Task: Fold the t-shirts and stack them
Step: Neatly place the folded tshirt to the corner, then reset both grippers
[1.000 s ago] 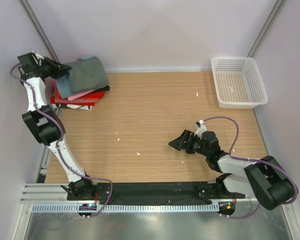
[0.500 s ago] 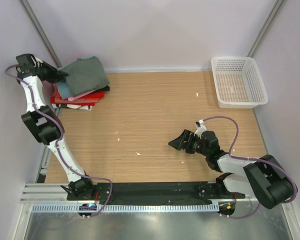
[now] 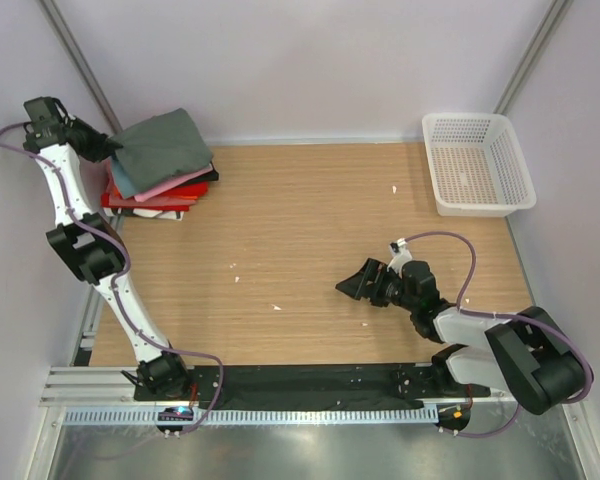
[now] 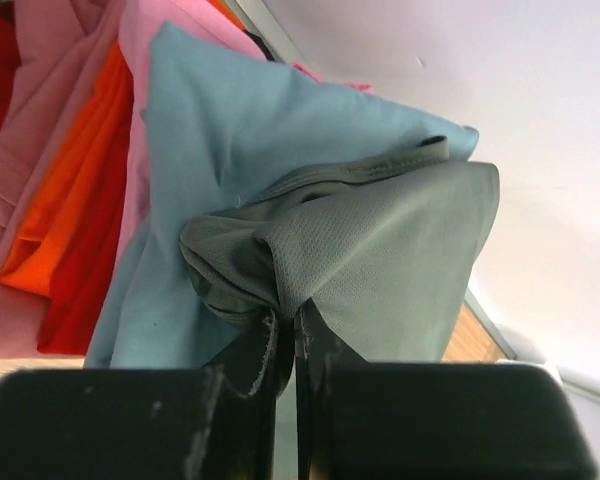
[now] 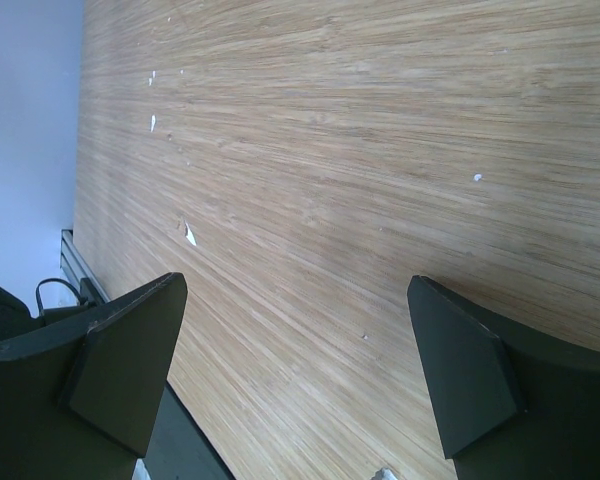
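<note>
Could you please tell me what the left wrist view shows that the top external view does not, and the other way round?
Only the left wrist view shows the left gripper shut on a bunched fold of the grey-green shirt. Only the top view shows the basket at the far right and the right gripper open over the table. Both show the grey-green shirt lying on the teal shirt, with the pink shirt and red shirt beneath.
</note>
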`<state>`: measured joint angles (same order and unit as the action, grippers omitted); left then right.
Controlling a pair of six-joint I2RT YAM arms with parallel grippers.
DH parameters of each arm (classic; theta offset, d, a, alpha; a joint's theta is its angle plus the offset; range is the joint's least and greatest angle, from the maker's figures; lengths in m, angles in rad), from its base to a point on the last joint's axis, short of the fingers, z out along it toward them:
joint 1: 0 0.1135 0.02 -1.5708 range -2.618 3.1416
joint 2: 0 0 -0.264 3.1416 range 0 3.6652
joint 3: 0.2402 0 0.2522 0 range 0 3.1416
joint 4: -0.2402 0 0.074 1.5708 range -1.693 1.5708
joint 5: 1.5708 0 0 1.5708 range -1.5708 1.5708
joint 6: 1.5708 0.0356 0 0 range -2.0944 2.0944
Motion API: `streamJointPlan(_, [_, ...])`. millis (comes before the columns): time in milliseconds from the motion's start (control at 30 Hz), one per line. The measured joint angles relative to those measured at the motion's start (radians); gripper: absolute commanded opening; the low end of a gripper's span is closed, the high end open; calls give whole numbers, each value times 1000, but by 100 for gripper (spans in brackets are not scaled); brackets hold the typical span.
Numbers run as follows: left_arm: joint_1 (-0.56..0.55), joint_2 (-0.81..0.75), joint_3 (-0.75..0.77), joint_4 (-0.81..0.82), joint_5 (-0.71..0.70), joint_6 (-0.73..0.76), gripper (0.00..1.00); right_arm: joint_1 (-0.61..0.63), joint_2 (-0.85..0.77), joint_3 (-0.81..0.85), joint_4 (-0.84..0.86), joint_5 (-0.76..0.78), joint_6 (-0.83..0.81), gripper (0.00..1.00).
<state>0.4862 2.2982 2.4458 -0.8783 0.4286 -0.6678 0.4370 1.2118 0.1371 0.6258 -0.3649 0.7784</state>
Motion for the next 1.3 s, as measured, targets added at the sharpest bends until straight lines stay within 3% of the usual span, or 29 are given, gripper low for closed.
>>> streamJointPlan(300, [0, 69, 109, -48, -55, -4, 2, 0, 32, 18, 10, -13, 0, 100])
streamJointPlan(467, [0, 95, 145, -53, -71, -5, 16, 0, 33, 18, 10, -13, 0, 100])
streamJointPlan(600, [0, 99, 155, -58, -70, -7, 49, 0, 37, 21, 10, -14, 0, 100])
streamJointPlan(800, [0, 72, 106, -43, -67, 1, 70, 0, 41, 24, 10, -16, 0, 100])
streamJointPlan(1067, [-3, 2, -15, -29, -106, 53, 83, 1, 34, 23, 3, -13, 0, 100])
streamJointPlan(1300, [-3, -105, -130, -77, -249, 52, 96, 2, 33, 23, 3, -13, -1, 100])
